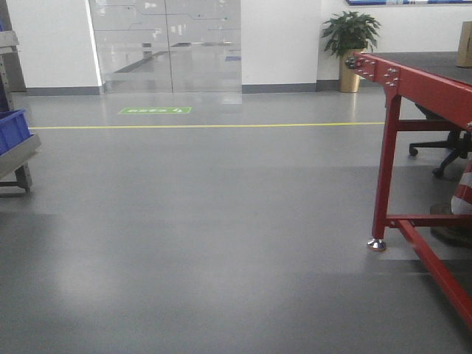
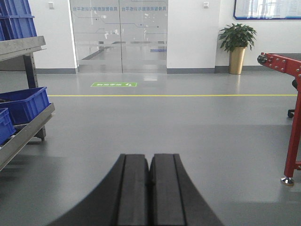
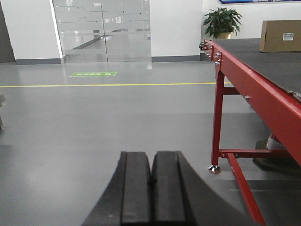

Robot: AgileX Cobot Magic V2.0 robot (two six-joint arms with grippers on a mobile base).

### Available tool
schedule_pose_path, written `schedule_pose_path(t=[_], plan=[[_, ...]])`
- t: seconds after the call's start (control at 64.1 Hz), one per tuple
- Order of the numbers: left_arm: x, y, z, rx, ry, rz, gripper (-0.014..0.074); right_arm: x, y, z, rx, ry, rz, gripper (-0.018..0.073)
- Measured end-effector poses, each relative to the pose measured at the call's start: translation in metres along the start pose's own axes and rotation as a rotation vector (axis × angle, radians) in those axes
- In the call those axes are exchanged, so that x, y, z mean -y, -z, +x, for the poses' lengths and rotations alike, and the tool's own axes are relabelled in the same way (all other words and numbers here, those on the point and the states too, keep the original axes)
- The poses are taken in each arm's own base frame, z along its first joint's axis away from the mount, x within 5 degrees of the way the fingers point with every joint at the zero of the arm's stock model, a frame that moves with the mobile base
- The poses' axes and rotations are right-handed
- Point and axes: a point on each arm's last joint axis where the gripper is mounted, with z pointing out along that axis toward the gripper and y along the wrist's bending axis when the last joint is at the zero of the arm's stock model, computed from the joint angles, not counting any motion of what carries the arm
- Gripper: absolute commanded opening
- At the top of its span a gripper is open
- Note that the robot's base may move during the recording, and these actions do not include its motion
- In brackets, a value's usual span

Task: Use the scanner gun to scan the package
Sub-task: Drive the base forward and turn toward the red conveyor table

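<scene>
The package (image 3: 280,36), a tan cardboard box with a small white label, sits on the far part of the red-framed conveyor table (image 3: 244,80) in the right wrist view; its edge (image 1: 464,44) also shows at the top right of the front view. The scanner gun is out of view. My left gripper (image 2: 149,162) is shut with nothing between its black fingers, pointing out over bare grey floor. My right gripper (image 3: 151,160) is likewise shut and empty, at about table-top height, left of the table's red leg (image 3: 216,127).
A metal rack with blue bins (image 2: 23,103) stands at the left. The red table frame (image 1: 413,147) fills the right, with an office chair (image 1: 442,147) behind it. A potted plant (image 1: 349,44) and glass doors (image 1: 166,44) are at the back wall. A yellow line (image 1: 206,125) crosses the floor.
</scene>
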Motion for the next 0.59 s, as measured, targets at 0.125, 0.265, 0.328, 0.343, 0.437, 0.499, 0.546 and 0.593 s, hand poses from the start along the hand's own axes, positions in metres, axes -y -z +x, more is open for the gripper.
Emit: schedule_pose_path(t=[0.125, 0.265, 0.328, 0.343, 0.437, 0.499, 0.546, 0.593], plan=[[0.0, 0.0, 0.0, 0.0, 0.0, 0.0, -0.0111, 0.0, 0.0, 0.0, 0.0, 0.0, 0.0, -0.0153], [0.0, 0.0, 0.0, 0.0, 0.0, 0.0, -0.0111, 0.0, 0.0, 0.0, 0.0, 0.0, 0.0, -0.0153], [0.0, 0.0, 0.0, 0.0, 0.0, 0.0, -0.0111, 0.0, 0.0, 0.0, 0.0, 0.0, 0.0, -0.0153], [0.0, 0.0, 0.0, 0.0, 0.0, 0.0, -0.0111, 0.0, 0.0, 0.0, 0.0, 0.0, 0.0, -0.0153], [0.0, 0.0, 0.0, 0.0, 0.0, 0.0, -0.0111, 0.0, 0.0, 0.0, 0.0, 0.0, 0.0, -0.0153], [0.0, 0.0, 0.0, 0.0, 0.0, 0.0, -0.0111, 0.0, 0.0, 0.0, 0.0, 0.0, 0.0, -0.0153], [0.0, 0.0, 0.0, 0.0, 0.0, 0.0, -0.0111, 0.0, 0.0, 0.0, 0.0, 0.0, 0.0, -0.0153], [0.0, 0.0, 0.0, 0.0, 0.0, 0.0, -0.0111, 0.0, 0.0, 0.0, 0.0, 0.0, 0.0, -0.0153]])
